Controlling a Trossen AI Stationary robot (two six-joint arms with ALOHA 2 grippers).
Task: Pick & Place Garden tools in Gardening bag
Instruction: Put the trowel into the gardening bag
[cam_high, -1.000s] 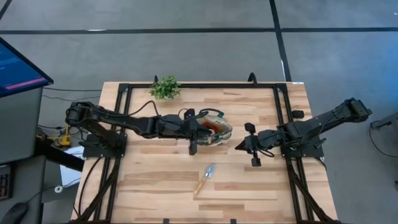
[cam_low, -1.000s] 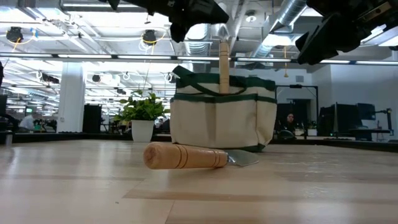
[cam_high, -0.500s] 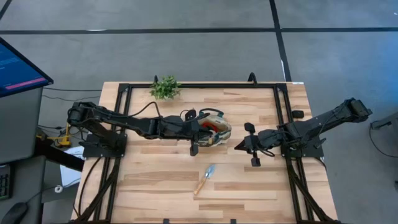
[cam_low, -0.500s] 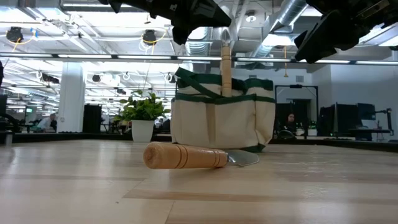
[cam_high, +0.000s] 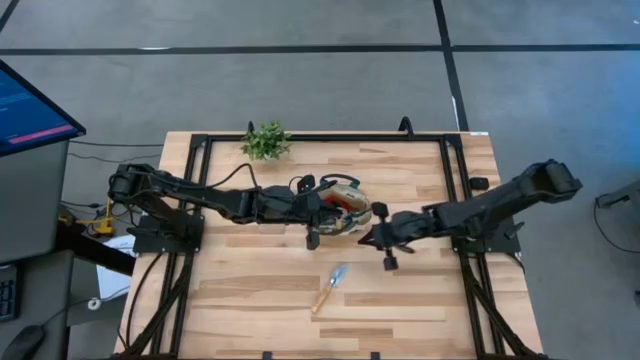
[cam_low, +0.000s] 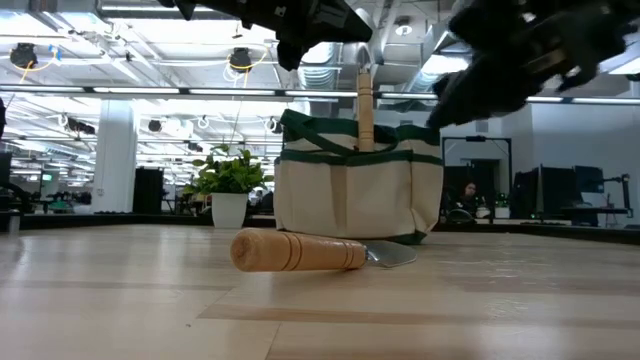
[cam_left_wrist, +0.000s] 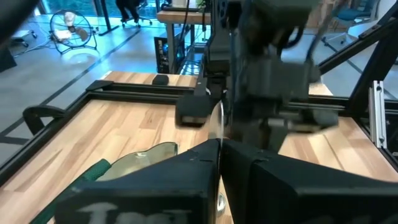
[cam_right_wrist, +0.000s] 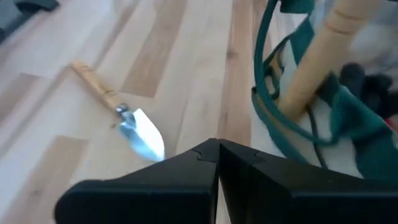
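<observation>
- Gardening bag (cam_low: 358, 190): beige with dark green trim.
- Trowel (cam_high: 330, 286): silver head, light wooden handle.
- Potted plant (cam_high: 265, 140): green.
- Table (cam_high: 400, 300): pale wood planks.

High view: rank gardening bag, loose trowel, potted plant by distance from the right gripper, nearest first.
From the right gripper, shut, at table centre:
1. Gardening bag, right beside it, on the left arm's side.
2. Loose trowel, lying toward the table's near edge.
3. Potted plant, at the far edge, left of the bag.

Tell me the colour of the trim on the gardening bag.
Dark green, on the beige gardening bag; clearest in the low view.
</observation>
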